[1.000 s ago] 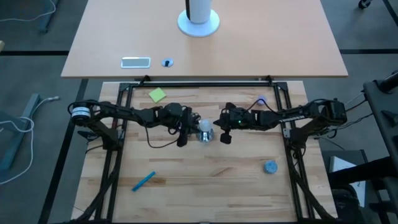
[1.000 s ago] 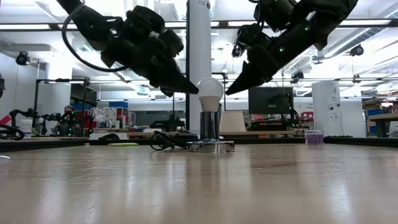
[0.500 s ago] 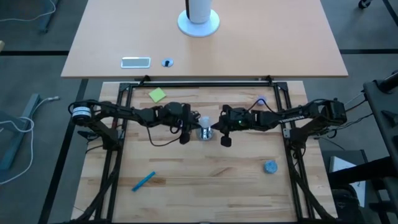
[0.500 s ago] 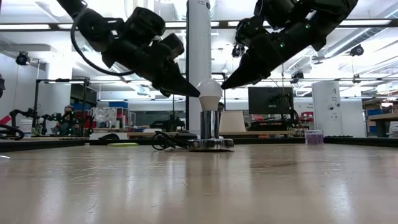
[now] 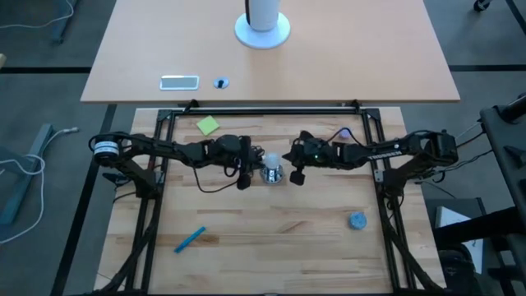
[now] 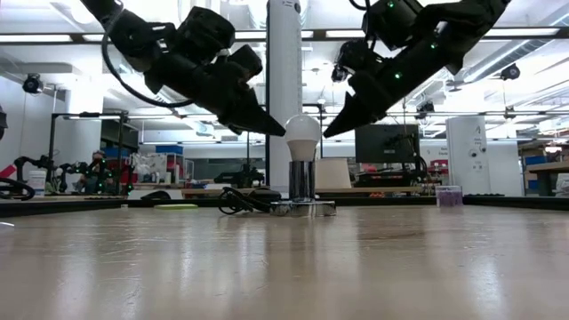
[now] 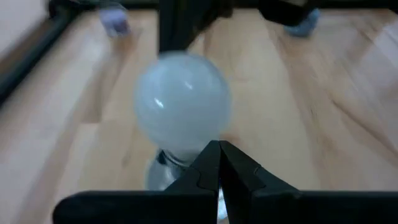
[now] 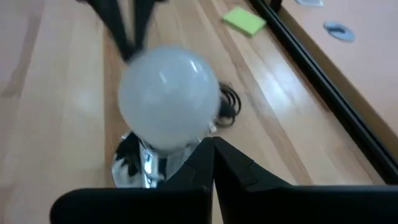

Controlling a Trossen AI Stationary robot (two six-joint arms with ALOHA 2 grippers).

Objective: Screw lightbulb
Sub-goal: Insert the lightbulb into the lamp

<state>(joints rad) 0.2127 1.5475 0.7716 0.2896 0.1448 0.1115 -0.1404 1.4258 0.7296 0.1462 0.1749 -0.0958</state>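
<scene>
The white lightbulb [image 5: 268,161] stands upright with its base in the shiny metal socket [image 5: 272,174] at the middle of the table. It also shows in the low view [image 6: 302,135]. My left gripper [image 6: 281,132] is shut, its tip slanting down to the glass globe's left side. It shows in the left wrist view [image 7: 217,149] in front of the bulb [image 7: 183,102]. My right gripper [image 6: 327,133] is shut, its tip slanting down just short of the globe's right side, with a small gap. The right wrist view shows its tip [image 8: 208,146] below the bulb [image 8: 168,96]. My left gripper's shut tip stands at the left side of the bulb's globe [image 6: 289,135], coming slantwise from above and the table's left. I cannot tell whether it touches the glass.
The socket's black cord [image 6: 236,201] coils on the table to its left. A blue-grey round cap [image 5: 357,220] lies at the near right, a blue pen [image 5: 190,239] at the near left, a green note [image 5: 208,125] at the far left. Black frame rails [image 5: 271,110] border the table.
My right gripper went in toward the bulb until its tip stood at the globe, then drew back toward the table's right edge. It stays shut. The bulb remains upright in the socket.
</scene>
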